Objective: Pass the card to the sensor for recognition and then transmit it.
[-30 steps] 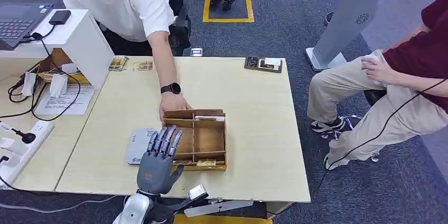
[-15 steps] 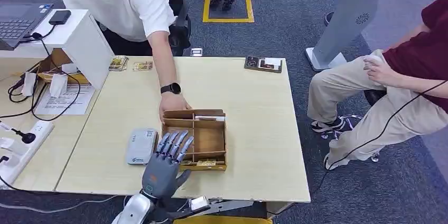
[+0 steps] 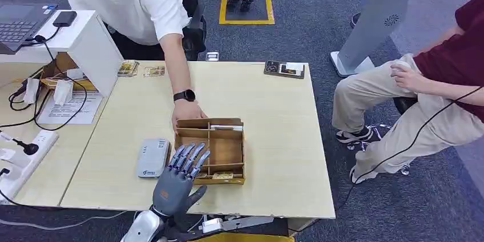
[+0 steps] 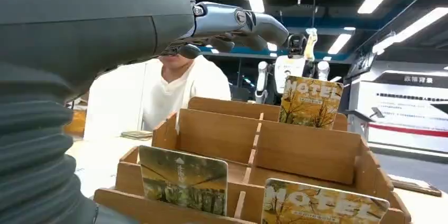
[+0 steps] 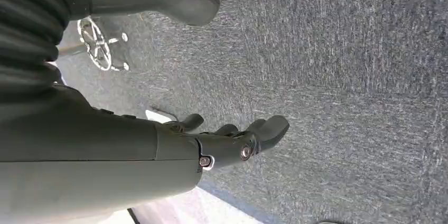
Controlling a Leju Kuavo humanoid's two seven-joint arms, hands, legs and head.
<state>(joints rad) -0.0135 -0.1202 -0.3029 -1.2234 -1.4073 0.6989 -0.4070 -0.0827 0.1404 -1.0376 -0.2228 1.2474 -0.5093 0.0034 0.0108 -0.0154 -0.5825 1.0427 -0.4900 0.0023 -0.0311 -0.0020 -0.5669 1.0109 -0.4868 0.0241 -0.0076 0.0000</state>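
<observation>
On the pale wooden desk (image 3: 274,156) and we go big to small: a person in a white t-shirt (image 3: 134,2) leans in from 11 o'clock, their hand (image 3: 185,111) resting at the far left corner of the open wooden compartment box (image 3: 228,148). Over at 3 o'clock a second person in a dark red top and beige trousers (image 3: 411,99) sits well apart from the desk.

That box sits near the desk's near edge, divided into several slots. From the left wrist view you can see cards standing upright in it: a yellow-toned hotel card with autumn trees (image 4: 182,179) in the front left slot, another "HOTEL" card (image 4: 322,205) in the front right slot, and a third (image 4: 310,101) poking up from the back row.

Just beside the box at 9 o'clock lies the flat grey card sensor (image 3: 153,157), flat on the desk.

Now the left robot hand (image 3: 176,180): fingers spread and stretched forward, hovering over the box's near left corner, holding nothing. The right robot hand (image 5: 232,139) hangs over grey carpet (image 5: 343,76), fingers loosely curled and nothing in them.

At 12 o'clock, a dark phone with a card on it rests by the far edge.
</observation>
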